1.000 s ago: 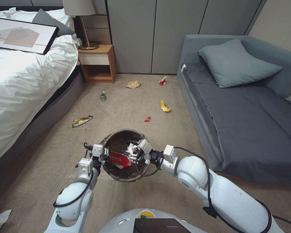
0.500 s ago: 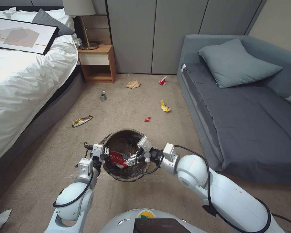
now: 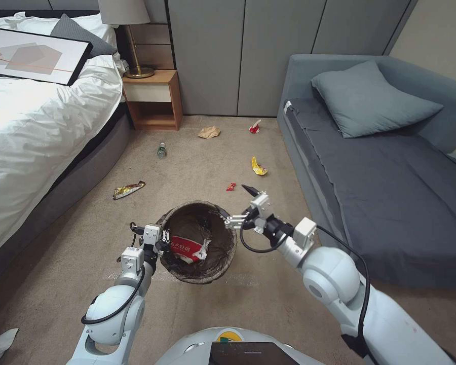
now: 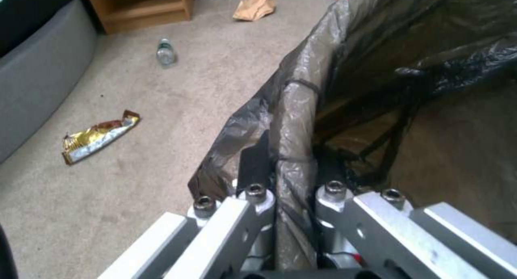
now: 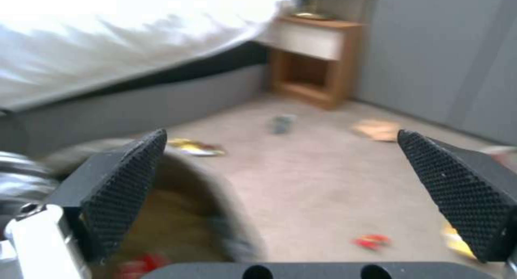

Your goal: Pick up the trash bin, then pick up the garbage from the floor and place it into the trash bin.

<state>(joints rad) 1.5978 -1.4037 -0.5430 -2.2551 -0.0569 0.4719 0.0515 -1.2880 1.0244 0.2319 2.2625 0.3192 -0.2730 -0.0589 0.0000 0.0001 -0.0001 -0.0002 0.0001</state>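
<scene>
Left gripper (image 3: pixel 159 242) pinches the trash bin (image 3: pixel 223 258) rim; keep it level. Right gripper (image 3: pixel 240 205), fingers spread and empty, should swing forward toward the red wrapper (image 3: pixel 231 186).

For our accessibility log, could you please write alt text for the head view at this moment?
The left gripper clamps the rim of a lined trash bin holding a crumpled red-and-white cup, while the right gripper hangs open just past the bin's right edge. Wrappers, a paper bag and a small bottle lie on the carpet between a bed and a sofa.
</scene>
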